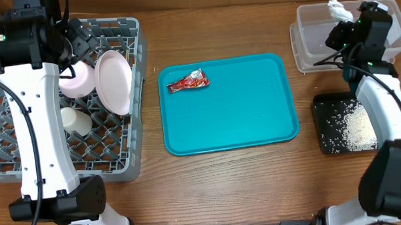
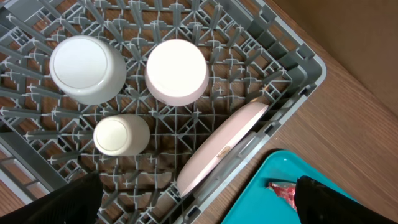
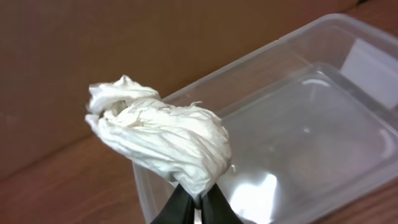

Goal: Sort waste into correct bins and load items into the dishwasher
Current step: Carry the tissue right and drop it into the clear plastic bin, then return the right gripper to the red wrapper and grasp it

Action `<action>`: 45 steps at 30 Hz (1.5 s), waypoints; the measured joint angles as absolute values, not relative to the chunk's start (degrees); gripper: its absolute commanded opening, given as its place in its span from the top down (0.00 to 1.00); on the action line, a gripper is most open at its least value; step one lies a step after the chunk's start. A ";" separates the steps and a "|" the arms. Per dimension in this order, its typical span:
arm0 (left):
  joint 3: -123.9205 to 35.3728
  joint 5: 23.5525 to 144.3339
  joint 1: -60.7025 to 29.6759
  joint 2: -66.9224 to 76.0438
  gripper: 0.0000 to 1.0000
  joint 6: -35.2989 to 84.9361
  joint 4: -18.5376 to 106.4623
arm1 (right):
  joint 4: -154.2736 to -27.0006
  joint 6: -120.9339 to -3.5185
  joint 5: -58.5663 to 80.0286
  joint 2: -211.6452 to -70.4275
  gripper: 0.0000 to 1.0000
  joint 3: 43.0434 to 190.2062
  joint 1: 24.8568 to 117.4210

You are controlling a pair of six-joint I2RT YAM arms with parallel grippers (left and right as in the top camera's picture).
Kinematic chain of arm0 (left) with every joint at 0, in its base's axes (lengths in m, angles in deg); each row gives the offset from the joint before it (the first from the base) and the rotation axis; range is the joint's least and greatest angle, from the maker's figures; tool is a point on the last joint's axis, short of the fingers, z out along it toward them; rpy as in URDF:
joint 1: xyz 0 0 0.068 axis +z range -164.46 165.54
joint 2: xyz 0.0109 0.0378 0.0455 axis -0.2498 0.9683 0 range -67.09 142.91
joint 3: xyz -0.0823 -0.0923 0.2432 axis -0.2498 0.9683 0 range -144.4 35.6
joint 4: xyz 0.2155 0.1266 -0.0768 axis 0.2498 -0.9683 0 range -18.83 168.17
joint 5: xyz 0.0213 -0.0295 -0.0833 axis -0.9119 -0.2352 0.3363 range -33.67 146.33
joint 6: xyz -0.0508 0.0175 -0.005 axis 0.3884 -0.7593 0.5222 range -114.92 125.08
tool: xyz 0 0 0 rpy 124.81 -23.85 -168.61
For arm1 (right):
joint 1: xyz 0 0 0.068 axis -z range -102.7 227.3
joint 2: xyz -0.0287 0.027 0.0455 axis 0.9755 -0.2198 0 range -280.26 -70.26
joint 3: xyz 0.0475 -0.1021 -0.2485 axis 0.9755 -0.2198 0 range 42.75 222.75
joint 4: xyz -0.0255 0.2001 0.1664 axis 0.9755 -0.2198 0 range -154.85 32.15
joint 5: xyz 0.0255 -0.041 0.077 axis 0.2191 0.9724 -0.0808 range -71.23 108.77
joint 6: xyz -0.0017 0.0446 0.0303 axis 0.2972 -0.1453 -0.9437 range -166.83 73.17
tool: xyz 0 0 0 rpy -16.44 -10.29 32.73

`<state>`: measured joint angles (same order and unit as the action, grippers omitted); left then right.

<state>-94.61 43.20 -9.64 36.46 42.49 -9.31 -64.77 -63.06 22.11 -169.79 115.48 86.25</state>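
Right gripper point(image 3: 198, 198) pinched tight on tissue wad point(image 3: 161, 140). Wad aloft over clear tub point(image 1: 311, 35), table 1 o'clock, near tub's 12 o'clock rim.
Advice: centre over tub, drop below rim, then part jaws. Light tissue may cling.
Left gripper point(image 2: 199, 199) spread wide, empty, over dish rack point(image 1: 122, 165) at 9 o'clock.
Count: one wad; one red wrapper point(image 1: 188, 81) on teal tray point(image 1: 254, 124); one rice scatter point(image 1: 355, 127) in black tray point(image 1: 324, 115), 4 o'clock. Rack holds one plate point(image 1: 114, 82), three upturned cups point(image 2: 177, 71). No chopsticks seen.
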 measured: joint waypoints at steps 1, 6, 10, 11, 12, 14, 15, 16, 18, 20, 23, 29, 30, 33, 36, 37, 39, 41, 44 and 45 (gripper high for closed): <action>-94.61 43.20 -9.64 36.46 0.00 42.49 -9.29 | -64.31 -63.41 21.98 -170.90 0.28 115.48 86.21; -94.61 43.18 -9.64 36.46 0.00 42.49 -9.31 | -64.99 -63.47 21.58 -174.77 0.13 115.43 86.23; -94.61 43.18 -9.64 36.46 0.00 42.49 -9.31 | -66.47 -63.34 21.52 -174.90 0.12 115.43 86.21; -94.61 43.18 -9.64 36.46 0.00 42.49 -9.29 | -67.39 -63.34 21.52 -174.90 0.12 115.43 86.21; -94.61 43.20 -9.64 36.46 0.00 42.49 -9.31 | -68.66 -63.34 21.28 -174.90 0.12 115.43 86.21; -94.61 43.20 -9.64 36.46 0.00 42.49 -9.31 | -70.87 -63.32 20.12 -174.88 0.11 115.43 86.08; -94.61 43.18 -9.64 36.46 0.00 42.49 -9.31 | -71.92 -63.41 18.92 -174.77 0.09 115.43 85.97; -94.61 43.18 -9.64 36.46 0.00 42.49 -9.31 | -72.92 -63.47 17.19 -174.62 0.08 115.43 85.82; -94.61 43.20 -9.64 36.46 0.00 42.49 -9.31 | -74.10 -63.41 12.60 -174.18 0.08 115.43 85.27; -94.61 43.18 -9.64 36.46 0.00 42.49 -9.29 | -74.19 -63.38 6.33 -173.37 0.13 115.43 84.26; -94.61 43.18 -9.64 36.46 0.00 42.49 -9.31 | -73.25 -63.41 -3.42 -172.06 0.22 115.43 82.23; -94.61 43.18 -9.64 36.46 0.00 42.49 -9.31 | -73.69 -63.82 -13.04 -171.23 0.01 115.43 75.67; -94.61 43.18 -9.64 36.46 0.00 42.49 -9.29 | -73.97 -64.06 -13.45 -171.23 0.00 115.43 74.32; -94.61 43.18 -9.64 36.46 0.00 42.49 -9.29 | -74.67 -66.25 -11.99 -171.23 0.00 115.43 69.36; -94.61 43.18 -9.64 36.46 0.00 42.49 -9.31 | -75.68 -71.76 -5.93 -171.25 0.00 115.43 63.61; -94.61 43.20 -9.64 36.46 0.00 42.49 -9.31 | -75.68 -73.92 -3.05 -171.25 0.00 115.43 61.53; -94.61 43.20 -9.64 36.46 0.00 42.49 -9.31 | -75.57 -78.51 2.70 -171.54 0.00 115.43 57.84; -94.61 43.18 -9.64 36.46 0.00 42.49 -9.31 | -75.11 -83.12 7.24 -172.48 0.00 115.43 54.80; -94.61 43.18 -9.64 36.46 0.00 42.49 -9.31 | -72.42 -90.12 10.87 -175.52 0.00 115.43 51.74; -94.61 43.18 -9.64 36.46 0.00 42.49 -9.31 | -71.28 -92.72 11.59 -176.83 0.00 115.43 51.00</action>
